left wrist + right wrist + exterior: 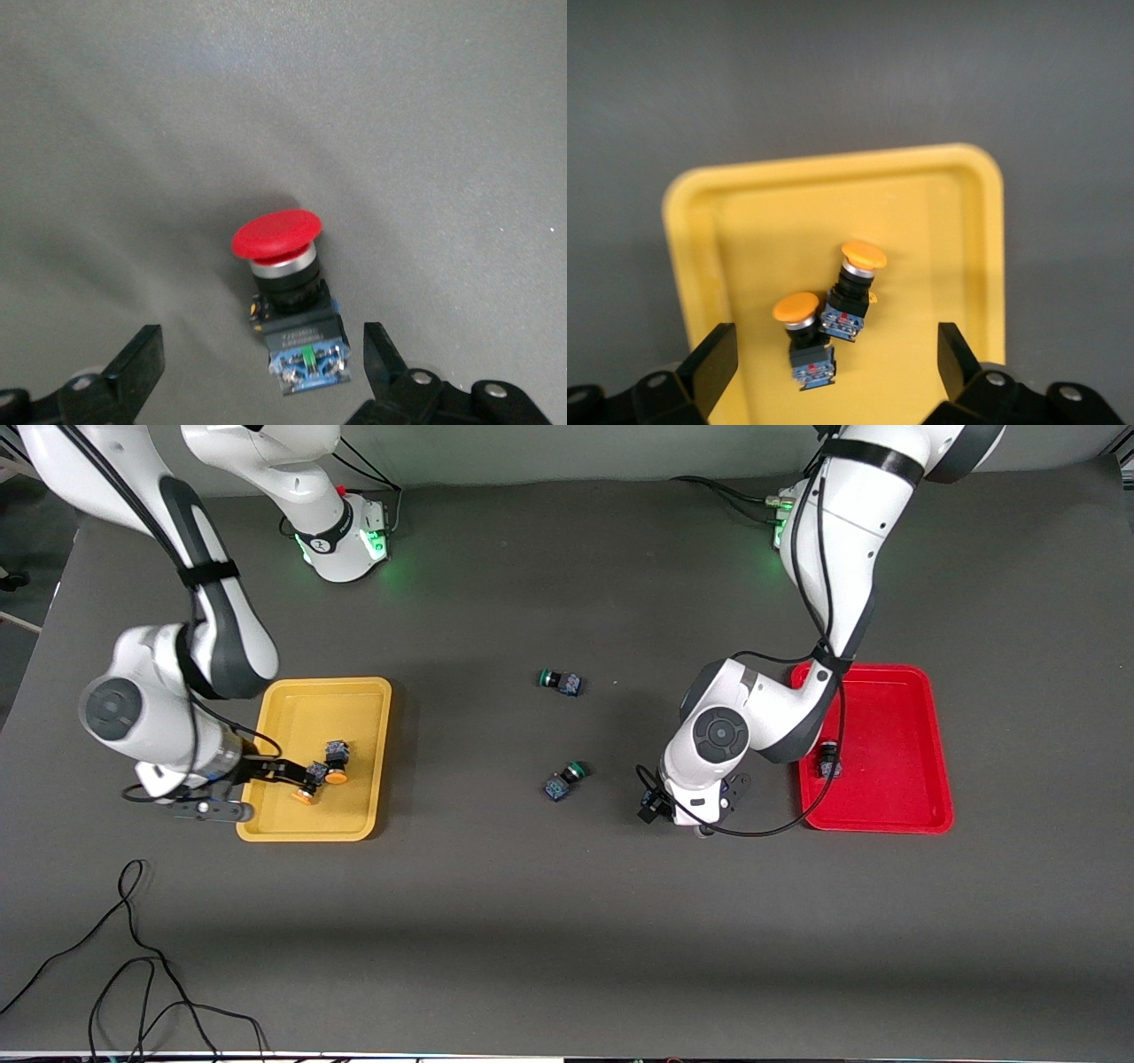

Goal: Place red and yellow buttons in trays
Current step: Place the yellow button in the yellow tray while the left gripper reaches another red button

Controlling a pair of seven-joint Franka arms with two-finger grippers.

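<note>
Our right gripper (833,372) gapes empty over the yellow tray (726,230) holding both yellow buttons (855,292); our left gripper (266,372), wide open, straddles a red button (283,274) on the desk and may tip it.

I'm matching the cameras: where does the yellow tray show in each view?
Front view: yellow tray at the right arm's end of the table, under the open right gripper.
Left wrist view: not in it.
Right wrist view: fills the middle.
Shared landmark: two yellow-capped buttons lying in it.
</note>
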